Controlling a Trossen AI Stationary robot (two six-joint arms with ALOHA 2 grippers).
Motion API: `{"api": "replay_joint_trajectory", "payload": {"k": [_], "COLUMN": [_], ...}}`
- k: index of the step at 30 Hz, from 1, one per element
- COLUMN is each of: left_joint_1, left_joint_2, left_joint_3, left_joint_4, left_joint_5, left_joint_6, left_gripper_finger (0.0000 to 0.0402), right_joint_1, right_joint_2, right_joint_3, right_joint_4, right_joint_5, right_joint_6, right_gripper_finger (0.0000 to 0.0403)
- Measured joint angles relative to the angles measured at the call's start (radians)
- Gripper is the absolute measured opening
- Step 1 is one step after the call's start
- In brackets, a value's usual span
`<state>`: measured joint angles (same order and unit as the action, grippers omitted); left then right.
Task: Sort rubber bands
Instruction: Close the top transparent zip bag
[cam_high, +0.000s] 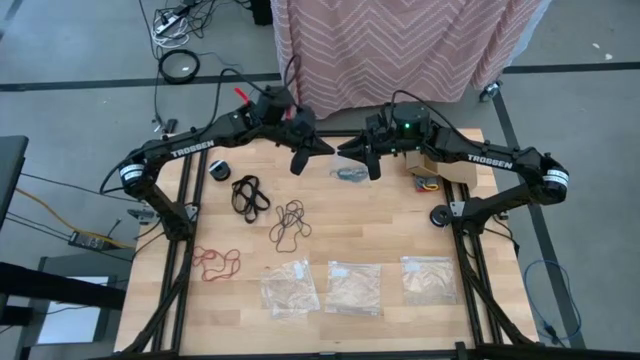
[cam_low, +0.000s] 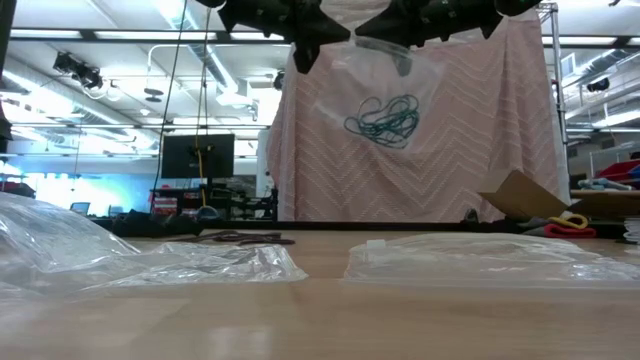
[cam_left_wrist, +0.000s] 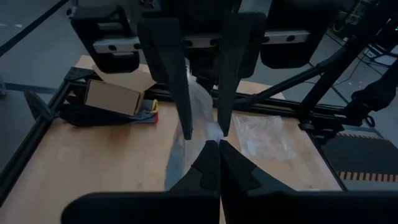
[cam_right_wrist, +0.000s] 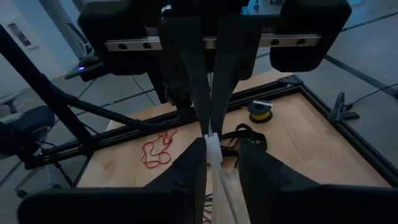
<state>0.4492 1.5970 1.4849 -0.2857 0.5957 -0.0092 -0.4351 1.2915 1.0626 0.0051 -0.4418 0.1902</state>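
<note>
A clear plastic bag with teal-blue rubber bands inside hangs high over the table's far middle, between my two grippers; the bands also show in the high view. My left gripper is shut on the bag's top. My right gripper is open, its fingers on either side of the bag's top edge; whether they touch it I cannot tell. Black bands, dark brown bands and red bands lie flat on the table's left half. My left gripper pinches the bag's top edge between its two shut fingers, coming in from the table's left and slanting down. The bag hangs below the fingers, clear of the table, with the teal-blue bands gathered in it.
Three clear bags lie in a row near the table's front edge. A cardboard box stands at the far right, and a small roll at the far left. A pink patterned cloth hangs behind the table.
</note>
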Motion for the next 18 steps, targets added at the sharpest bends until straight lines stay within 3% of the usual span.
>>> {"api": "replay_joint_trajectory", "payload": {"k": [12,18], "left_joint_1": [0.000,0.000], "left_joint_2": [0.000,0.000], "left_joint_3": [0.000,0.000], "left_joint_4": [0.011,0.012], "left_joint_5": [0.003,0.004], "left_joint_6": [-0.003,-0.003], "left_gripper_finger": [0.0000,0.0000], "right_joint_1": [0.002,0.002], "right_joint_2": [0.000,0.000], "right_joint_3": [0.000,0.000], "right_joint_4": [0.012,0.011], "right_joint_5": [-0.004,-0.008], "right_joint_6": [0.016,0.016], "right_gripper_finger": [0.0072,0.0046]}}
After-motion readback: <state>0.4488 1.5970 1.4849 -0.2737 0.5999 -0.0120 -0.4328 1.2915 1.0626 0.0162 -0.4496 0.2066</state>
